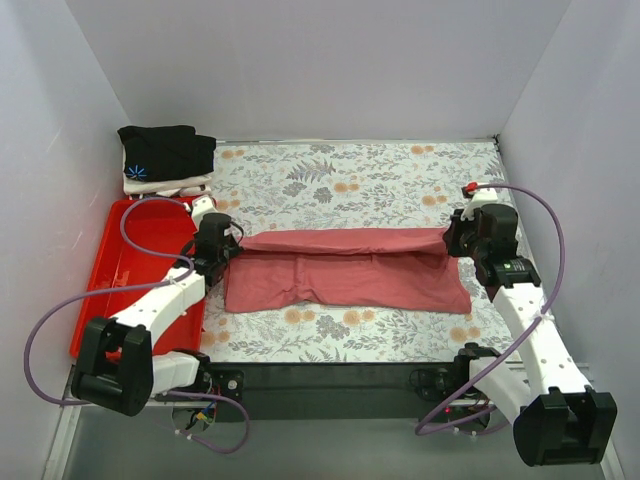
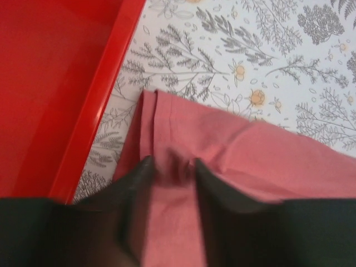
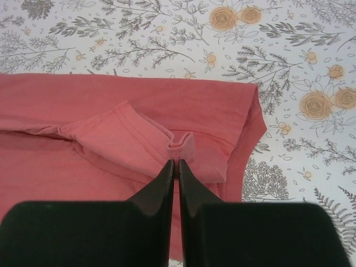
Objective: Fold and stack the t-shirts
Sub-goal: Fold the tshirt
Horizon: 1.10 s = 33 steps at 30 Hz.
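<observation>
The salmon-red t-shirt (image 1: pixel 345 275) lies across the middle of the flowered table as a long band, its upper edge lifted between both arms. At the shirt's left end, my left gripper (image 1: pixel 232 250) (image 2: pixel 171 164) has its fingers a little apart, with blurred red cloth (image 2: pixel 233 150) lying between them. At the right end, my right gripper (image 1: pixel 450 240) (image 3: pixel 177 162) is shut on a small pinched fold of the shirt (image 3: pixel 111 105). A folded black t-shirt (image 1: pixel 165 150) with a blue starburst rests on a white one (image 1: pixel 165 185) at the back left corner.
A red plastic tray (image 1: pixel 120 270) (image 2: pixel 55 83) sits along the table's left side, right beside my left arm. White walls close in the back and both sides. A black bar (image 1: pixel 330 380) runs along the near edge between the arm bases.
</observation>
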Each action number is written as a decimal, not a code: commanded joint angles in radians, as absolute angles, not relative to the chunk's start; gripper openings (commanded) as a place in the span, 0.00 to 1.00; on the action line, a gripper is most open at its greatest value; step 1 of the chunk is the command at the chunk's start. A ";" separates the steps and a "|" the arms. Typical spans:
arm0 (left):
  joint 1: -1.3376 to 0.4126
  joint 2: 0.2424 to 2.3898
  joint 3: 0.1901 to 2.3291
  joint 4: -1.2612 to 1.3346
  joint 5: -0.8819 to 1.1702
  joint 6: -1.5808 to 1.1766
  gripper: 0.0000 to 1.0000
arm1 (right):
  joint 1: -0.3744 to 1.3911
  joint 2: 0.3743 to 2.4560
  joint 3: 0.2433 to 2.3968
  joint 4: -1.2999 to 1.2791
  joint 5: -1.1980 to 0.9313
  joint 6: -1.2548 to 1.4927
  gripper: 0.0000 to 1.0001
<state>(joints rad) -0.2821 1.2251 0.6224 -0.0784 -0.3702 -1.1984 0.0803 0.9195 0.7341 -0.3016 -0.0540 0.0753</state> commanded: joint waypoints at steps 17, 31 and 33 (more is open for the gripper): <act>-0.457 1.195 0.675 -0.157 -0.410 -1.310 0.91 | 0.112 0.951 0.752 -0.227 -0.096 0.117 0.46; -0.471 1.381 0.729 -0.153 -0.508 -1.267 0.90 | 0.330 1.373 0.894 -0.086 -0.049 0.120 0.43; -0.471 1.362 0.716 -0.152 -0.499 -1.272 0.90 | 0.342 1.426 0.902 -0.072 -0.045 0.118 0.43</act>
